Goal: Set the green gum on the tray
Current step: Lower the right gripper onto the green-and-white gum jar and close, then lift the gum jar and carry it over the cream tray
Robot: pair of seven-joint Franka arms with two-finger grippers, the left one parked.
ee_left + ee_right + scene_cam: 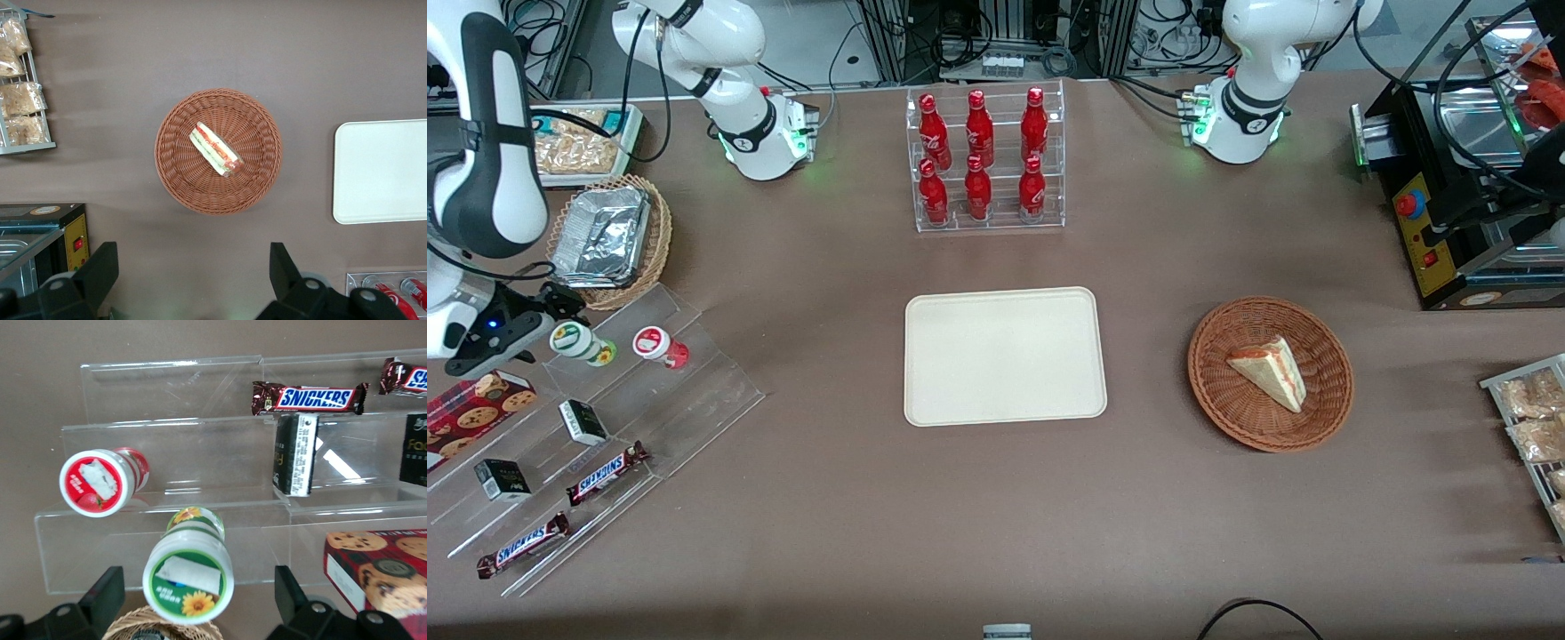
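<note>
- Brown cloth covers the table (827, 533); the tray (1005, 356) sits mid-table.
- At the tray's nine o'clock, the green gum (189, 570) rests on a clear stepped shelf (694, 391) beside a red gum (100, 480).
- Approach step: the gripper (200, 613) hovers spread wide, empty; next it should descend, then clamp the bottle.

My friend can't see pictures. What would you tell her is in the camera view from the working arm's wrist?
The open gripper hovers around the green gum, a bottle lying on a clear acrylic shelf. Beside it lies a red-lidded gum bottle, with a Snickers bar, a dark box and a cookie box nearby.
</note>
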